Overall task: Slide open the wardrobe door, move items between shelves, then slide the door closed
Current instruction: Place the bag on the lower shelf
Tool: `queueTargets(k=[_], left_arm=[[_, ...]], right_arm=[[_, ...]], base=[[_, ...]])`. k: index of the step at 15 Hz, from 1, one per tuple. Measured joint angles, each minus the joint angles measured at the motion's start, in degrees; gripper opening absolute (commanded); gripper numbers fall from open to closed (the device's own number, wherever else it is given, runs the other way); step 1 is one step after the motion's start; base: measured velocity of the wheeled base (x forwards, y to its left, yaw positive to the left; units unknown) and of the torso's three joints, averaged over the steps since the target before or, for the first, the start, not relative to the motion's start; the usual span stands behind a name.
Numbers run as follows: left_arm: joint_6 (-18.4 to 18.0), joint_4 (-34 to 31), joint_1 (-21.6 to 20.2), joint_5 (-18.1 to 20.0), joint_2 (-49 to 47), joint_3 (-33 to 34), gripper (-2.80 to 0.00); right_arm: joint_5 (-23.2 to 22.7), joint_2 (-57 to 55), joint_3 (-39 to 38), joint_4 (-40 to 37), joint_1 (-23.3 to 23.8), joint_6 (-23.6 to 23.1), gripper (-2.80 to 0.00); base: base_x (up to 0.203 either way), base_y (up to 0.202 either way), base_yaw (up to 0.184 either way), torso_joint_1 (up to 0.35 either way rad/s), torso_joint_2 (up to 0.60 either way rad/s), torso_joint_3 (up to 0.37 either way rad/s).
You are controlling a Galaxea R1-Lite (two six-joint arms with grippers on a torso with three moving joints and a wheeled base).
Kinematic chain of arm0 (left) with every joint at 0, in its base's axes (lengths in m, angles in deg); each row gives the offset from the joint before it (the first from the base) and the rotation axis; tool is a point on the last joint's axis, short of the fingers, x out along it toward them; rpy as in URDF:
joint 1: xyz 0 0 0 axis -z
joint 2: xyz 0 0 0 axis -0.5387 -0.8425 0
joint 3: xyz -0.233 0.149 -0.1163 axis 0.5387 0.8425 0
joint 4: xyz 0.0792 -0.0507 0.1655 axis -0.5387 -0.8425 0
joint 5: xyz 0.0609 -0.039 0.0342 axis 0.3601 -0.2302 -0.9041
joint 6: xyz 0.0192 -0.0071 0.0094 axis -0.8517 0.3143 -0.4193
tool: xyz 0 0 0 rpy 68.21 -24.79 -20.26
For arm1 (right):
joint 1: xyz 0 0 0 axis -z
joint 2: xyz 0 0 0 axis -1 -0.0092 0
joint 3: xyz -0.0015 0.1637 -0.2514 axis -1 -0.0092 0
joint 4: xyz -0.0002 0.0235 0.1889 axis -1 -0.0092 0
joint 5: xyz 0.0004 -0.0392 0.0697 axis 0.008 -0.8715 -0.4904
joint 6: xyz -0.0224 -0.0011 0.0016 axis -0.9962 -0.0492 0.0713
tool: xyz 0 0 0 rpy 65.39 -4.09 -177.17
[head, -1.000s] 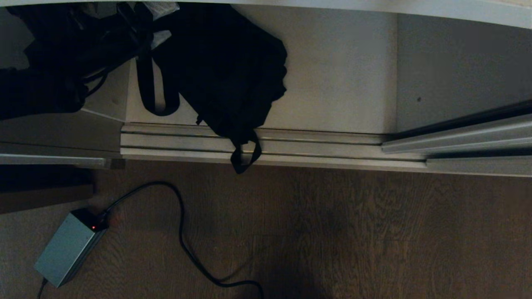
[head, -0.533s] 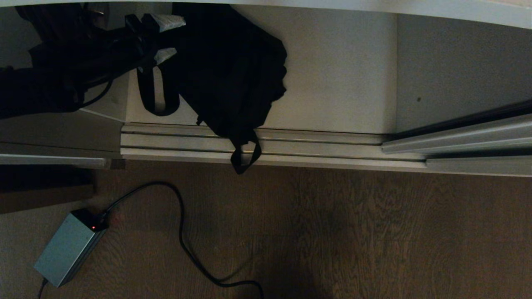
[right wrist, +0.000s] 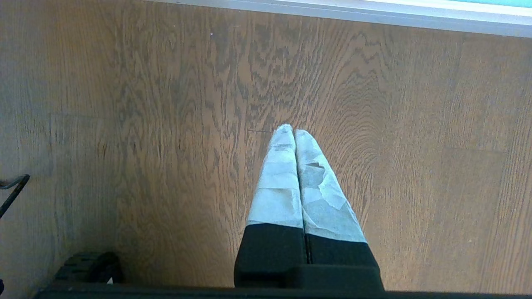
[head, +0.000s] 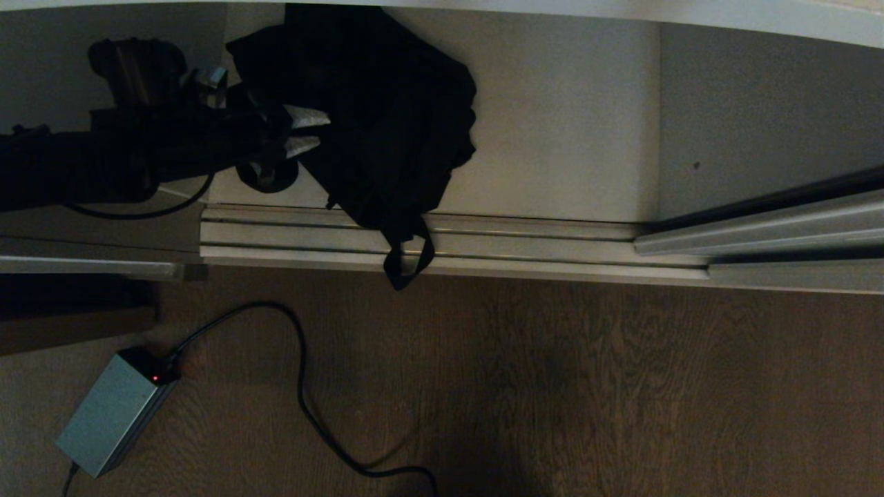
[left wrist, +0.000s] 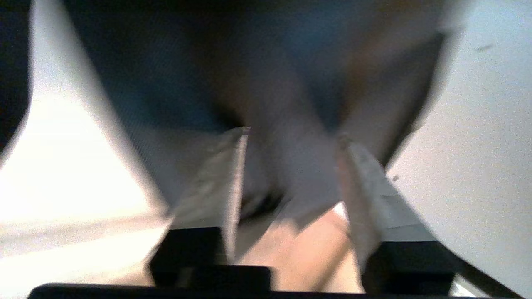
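A black bag [head: 387, 117] lies on the white bottom shelf [head: 566, 138] of the wardrobe, and one strap [head: 407, 262] hangs over the floor track [head: 539, 245]. My left gripper [head: 312, 131] reaches in from the left to the bag's left edge. In the blurred left wrist view the left gripper [left wrist: 293, 133] has dark cloth [left wrist: 291, 166] between its half-closed fingers. The sliding wardrobe door's bottom frame [head: 760, 231] stands slid to the right. My right gripper [right wrist: 293, 131] hangs shut over the wooden floor, holding nothing.
A grey power box [head: 110, 414] and its black cable [head: 304, 400] lie on the wooden floor at the front left. A white shelf edge [head: 621, 10] runs overhead. One wheel of my base [right wrist: 87, 265] shows in the right wrist view.
My left arm has come down from the top left corner to the bag's left edge. Its fingers have narrowed from wide apart onto the cloth. The bag's upper left part has shifted.
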Motion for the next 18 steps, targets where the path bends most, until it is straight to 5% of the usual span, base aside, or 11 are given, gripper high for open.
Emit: queueTargets(k=[4,18], left_arm=[[-4.33,-6.59,0.67,-0.19,3.00,4.22,-2.80],[-4.77,-10.48,1.74,-1.85,3.93,5.16,-2.80]], right_arm=[[0.00,0.00,0.00,0.02,0.00,0.00,-2.80],[-0.02,0.00,0.00,0.00,0.00,0.02,-2.80]], base=[[0.000,0.000,0.000,0.000,0.00,0.000],[0.000,0.000,0.000,0.000,0.00,0.000]])
